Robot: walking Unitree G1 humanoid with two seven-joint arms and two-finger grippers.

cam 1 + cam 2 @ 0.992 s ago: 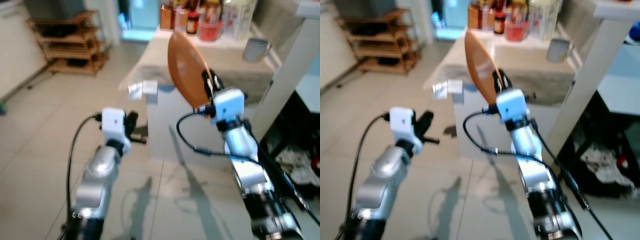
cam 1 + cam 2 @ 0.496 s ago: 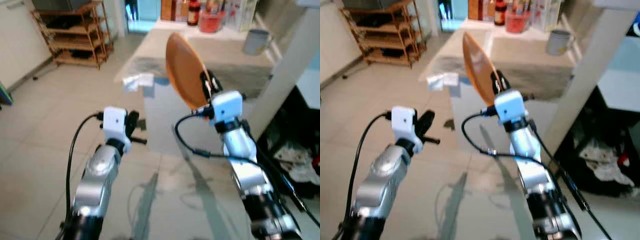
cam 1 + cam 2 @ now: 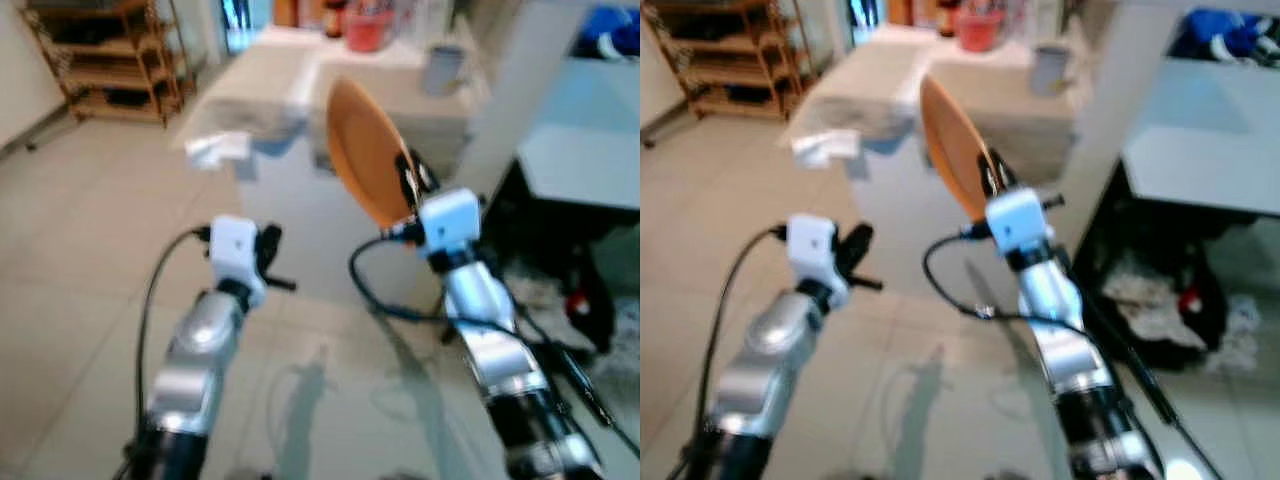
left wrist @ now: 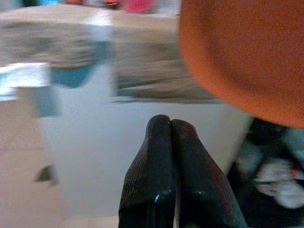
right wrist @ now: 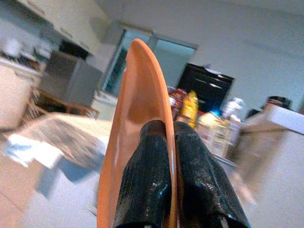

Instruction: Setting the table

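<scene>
1. Right tool: both fingers clamped tight on the rim of an orange plate, one finger each side of the edge. I hold the plate up on edge, nearly vertical, ahead of the robot's chest, above the tiled floor. The plate touches nothing but the tool.

2. Left tool: fingers pressed together, no gap, nothing between them. I keep it raised fwd at chest height, to the left of the plate and apart from it.

3. Surroundings: a desk with a pale cloth lies ahead, beyond both tools. At its far end stand a red container, approx. centre, and a grey mug. A wooden shelf unit stands by the wall to the left. Views are blurred, so fine detail on the desk can't be read.

4. Task status (my judgement):
- Done: plate picked up and in carry.
- Left: close the gap to the white table on the right, tilt the plate flat, set it down, release.
- No place setting can be made out on that table, so I rate the task as early stage.
</scene>
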